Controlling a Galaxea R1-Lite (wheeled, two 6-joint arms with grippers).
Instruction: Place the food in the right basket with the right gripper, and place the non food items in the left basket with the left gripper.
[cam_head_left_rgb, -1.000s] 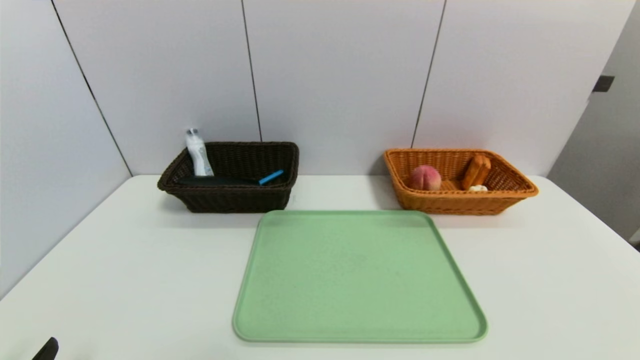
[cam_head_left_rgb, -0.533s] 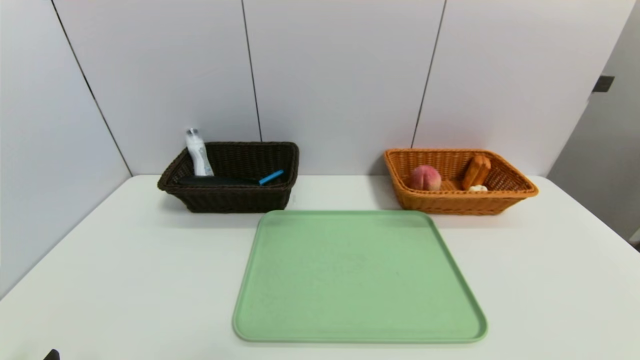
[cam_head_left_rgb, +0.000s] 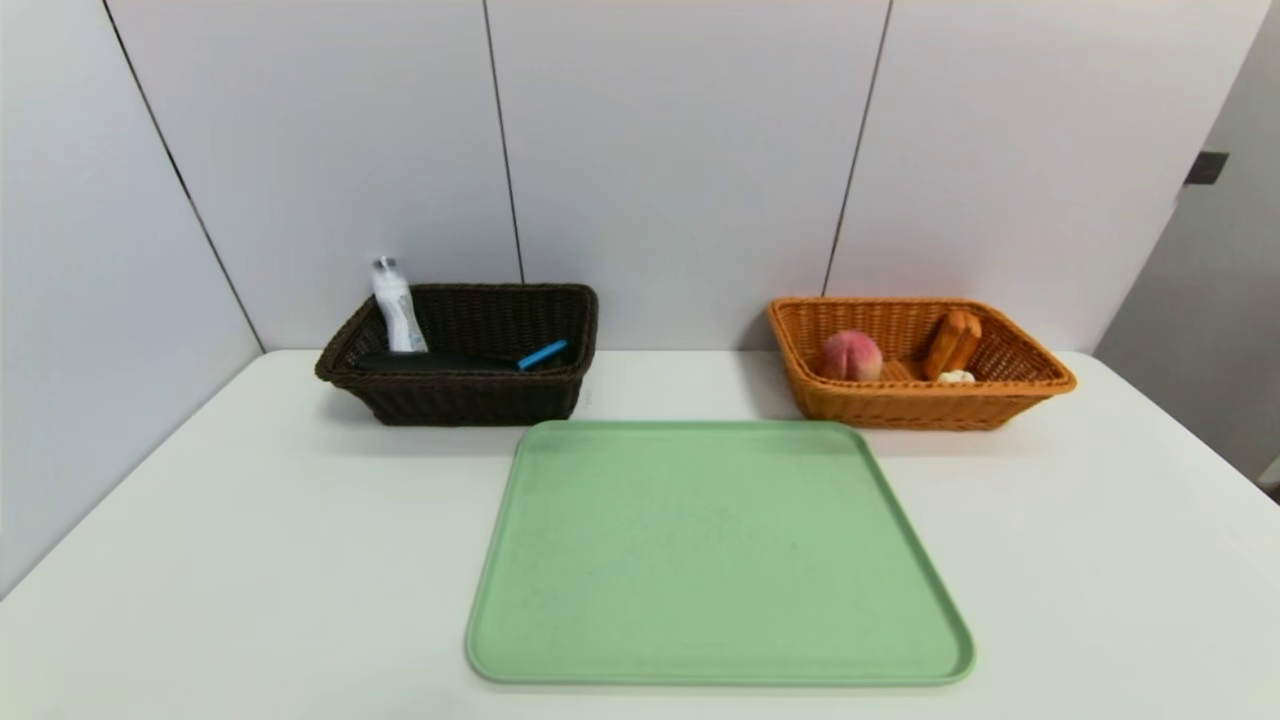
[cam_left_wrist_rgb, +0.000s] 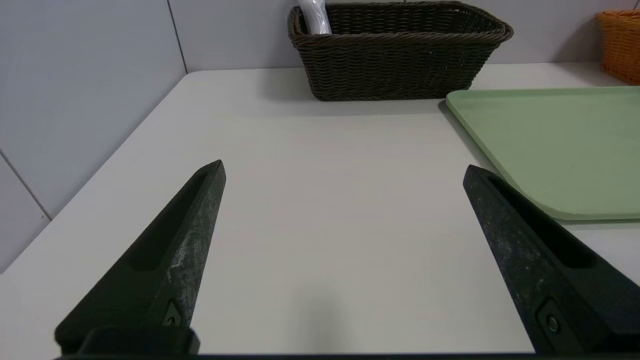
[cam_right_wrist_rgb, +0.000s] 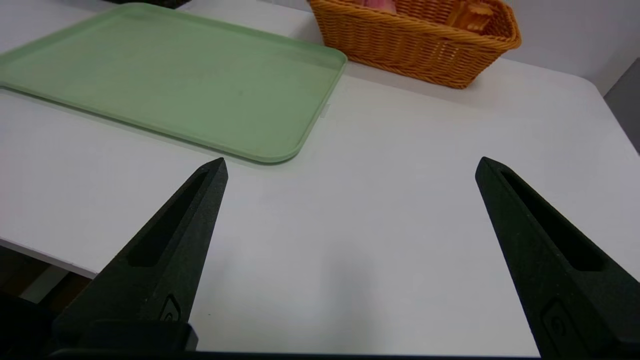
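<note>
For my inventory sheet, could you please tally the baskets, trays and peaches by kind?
Woven wicker baskets, one dark brown and one orange-brown: 2
Flat green rectangular tray: 1
Round pink peach: 1
Total: 4

Having the left basket and the right basket well apart at the back of the table, with the wall behind both. Having the tray flat on the table, before the two baskets, with its back left corner near the left basket and its back right corner near the right one. In the left basket, leaning at the left end and rising above the rim, showing a tube; lying at the front, another item; farther right, a stick. In the right basket, showing a peach on the left, bread farther right, and a lump before the bread.
</note>
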